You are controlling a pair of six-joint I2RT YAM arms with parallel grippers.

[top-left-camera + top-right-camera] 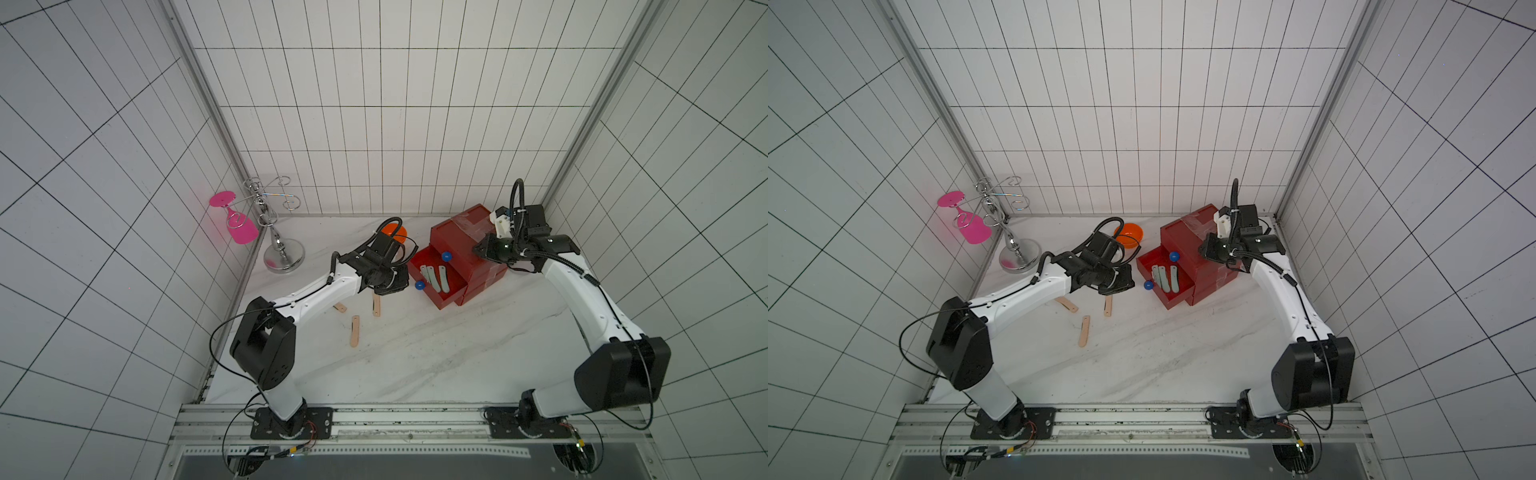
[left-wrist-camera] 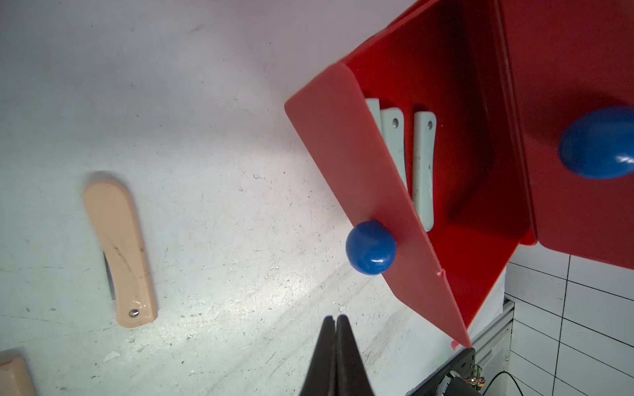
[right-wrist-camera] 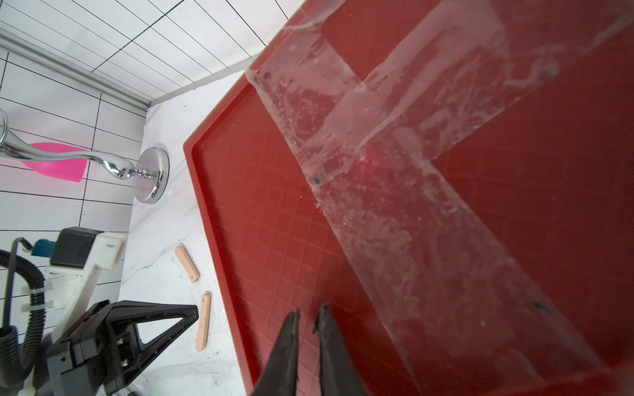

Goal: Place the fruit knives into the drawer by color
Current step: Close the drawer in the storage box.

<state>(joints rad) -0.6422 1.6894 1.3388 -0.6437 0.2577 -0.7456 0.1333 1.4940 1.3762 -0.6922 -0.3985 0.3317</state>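
On the marble tabletop beside the red two-drawer chest [image 1: 457,237], we count three peach-pink fruit knives [image 1: 355,331] lying loose, while three mint-green knives [image 1: 432,278] sit inside the pulled-out drawer [image 2: 363,171]. The left gripper [image 2: 335,322] hovers near its blue knob [image 2: 370,247], jaws pressed together, empty. The right gripper [image 3: 308,319] is over the chest's taped top, jaws a sliver apart, holding nothing. By our reckoning, the pink set remains.

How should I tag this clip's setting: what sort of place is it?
Probably a robot test cell, not a home: grid-lined white walls box in a marble-look tabletop, and the left arm and right arm are bolted to an aluminium rail at its front edge.
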